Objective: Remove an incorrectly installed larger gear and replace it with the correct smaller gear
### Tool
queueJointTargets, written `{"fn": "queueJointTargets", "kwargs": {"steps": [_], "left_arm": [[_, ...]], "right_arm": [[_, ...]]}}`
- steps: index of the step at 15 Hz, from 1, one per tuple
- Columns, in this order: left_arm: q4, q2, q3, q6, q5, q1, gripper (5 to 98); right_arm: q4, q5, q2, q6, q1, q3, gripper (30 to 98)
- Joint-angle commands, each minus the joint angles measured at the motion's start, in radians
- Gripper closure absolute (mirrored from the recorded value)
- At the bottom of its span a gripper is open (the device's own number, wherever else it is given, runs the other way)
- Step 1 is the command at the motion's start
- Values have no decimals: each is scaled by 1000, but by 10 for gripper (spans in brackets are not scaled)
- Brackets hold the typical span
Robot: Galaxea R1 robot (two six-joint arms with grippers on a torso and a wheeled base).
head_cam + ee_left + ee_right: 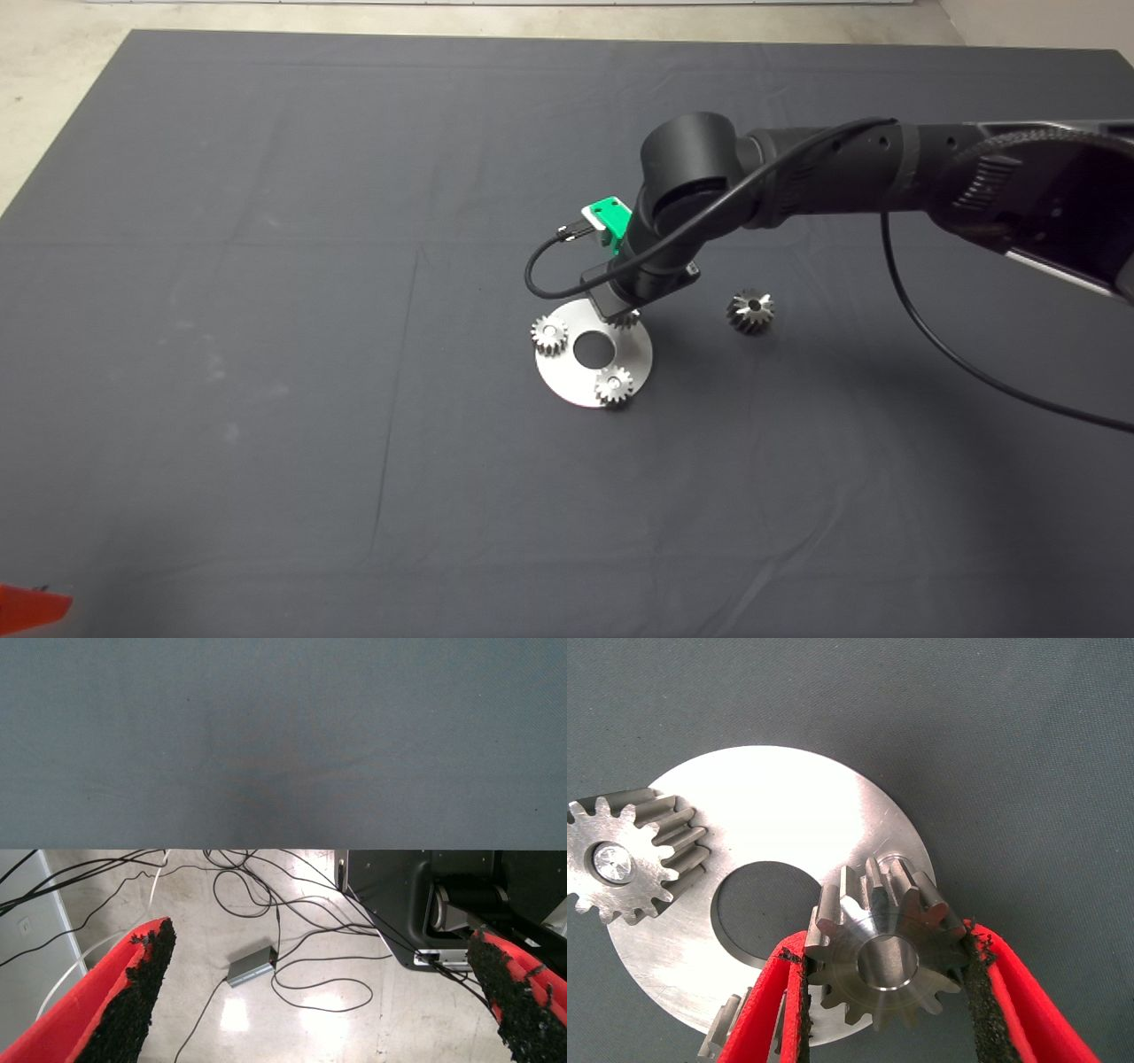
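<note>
My right gripper (886,979) is shut on the smaller gear (886,948), holding it by its teeth over the rim of the round silver plate (788,806). I cannot tell whether this gear touches the plate. Two other small gears sit on the plate (567,377), one on a pin (620,864) (549,335) and one at the near edge (613,386). In the head view the right wrist (656,266) hides most of the held gear (627,321). The larger gear (751,312) lies on the mat to the right of the plate. My left gripper (321,943) is open and parked at the lower left.
The plate has a large round centre hole (592,350). The right arm's black cable (939,346) hangs over the mat's right side. The left wrist view shows the mat's edge, floor cables and a small grey box (251,967).
</note>
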Motion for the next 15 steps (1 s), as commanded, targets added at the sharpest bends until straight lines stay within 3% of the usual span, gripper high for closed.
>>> {"fn": "queueJointTargets", "kwargs": {"steps": [1,15], "left_arm": [[10,-4,5,0,12,0,194],[10,-10,13,0,12,0,194]], "right_arm": [[-23,-87,-18,4,29,3,936],[-27,-85,-13,2,26,3,936]]}}
